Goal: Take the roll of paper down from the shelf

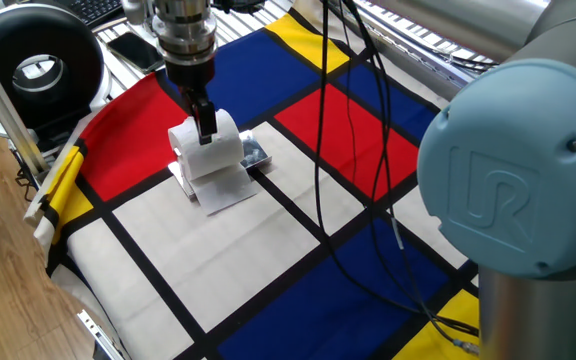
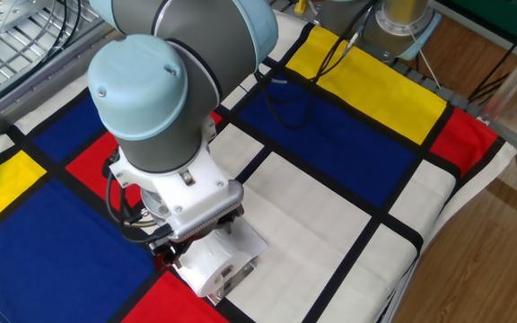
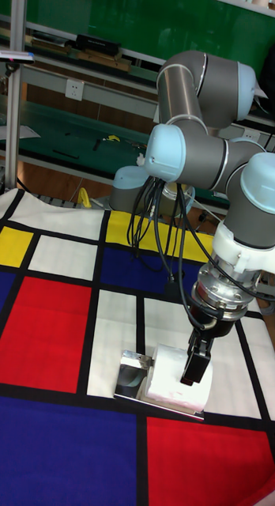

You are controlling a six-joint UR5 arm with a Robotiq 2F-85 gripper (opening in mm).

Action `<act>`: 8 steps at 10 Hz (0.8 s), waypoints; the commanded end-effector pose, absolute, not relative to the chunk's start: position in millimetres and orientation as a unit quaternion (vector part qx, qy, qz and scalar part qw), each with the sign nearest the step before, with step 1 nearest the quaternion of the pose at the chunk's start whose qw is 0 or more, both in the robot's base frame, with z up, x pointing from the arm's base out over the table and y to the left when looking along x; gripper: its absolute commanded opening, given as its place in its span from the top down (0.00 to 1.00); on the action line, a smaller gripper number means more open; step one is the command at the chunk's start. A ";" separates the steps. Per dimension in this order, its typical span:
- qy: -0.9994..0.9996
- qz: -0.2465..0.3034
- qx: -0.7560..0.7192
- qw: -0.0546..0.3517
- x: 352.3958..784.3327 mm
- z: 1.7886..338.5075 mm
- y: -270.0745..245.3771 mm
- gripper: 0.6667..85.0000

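One roll of paper [image 1: 208, 148] sits on the shelf [image 3: 133, 369] with the claw [image 3: 195, 365] down over it — fingers are at the roll but not gripping it, one finger [image 1: 205, 121] showing — so grip it, then lift straight up, clearing the shelf edge, before lowering to the desk [image 1: 268, 250].
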State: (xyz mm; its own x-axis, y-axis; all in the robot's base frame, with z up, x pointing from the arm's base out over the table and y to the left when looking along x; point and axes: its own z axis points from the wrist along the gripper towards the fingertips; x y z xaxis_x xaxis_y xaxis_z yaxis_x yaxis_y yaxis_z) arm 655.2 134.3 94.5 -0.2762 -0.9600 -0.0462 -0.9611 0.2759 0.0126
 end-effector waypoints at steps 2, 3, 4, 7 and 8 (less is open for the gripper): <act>0.801 0.016 -0.598 0.012 654.1 85.9 124.9 0.00; 0.803 0.016 -0.595 0.013 653.9 82.1 126.9 0.00; 0.807 0.022 -0.590 0.015 652.7 80.7 131.6 0.00; 0.808 0.025 -0.589 0.003 648.1 83.1 130.7 0.00; 0.805 0.024 -0.592 0.006 649.3 83.1 131.1 0.00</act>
State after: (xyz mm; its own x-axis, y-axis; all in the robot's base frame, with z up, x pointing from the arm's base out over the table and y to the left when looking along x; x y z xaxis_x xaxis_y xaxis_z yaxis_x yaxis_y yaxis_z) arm 649.9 128.5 82.6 -0.2966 -0.9546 -0.0274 -0.9549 0.2960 0.0242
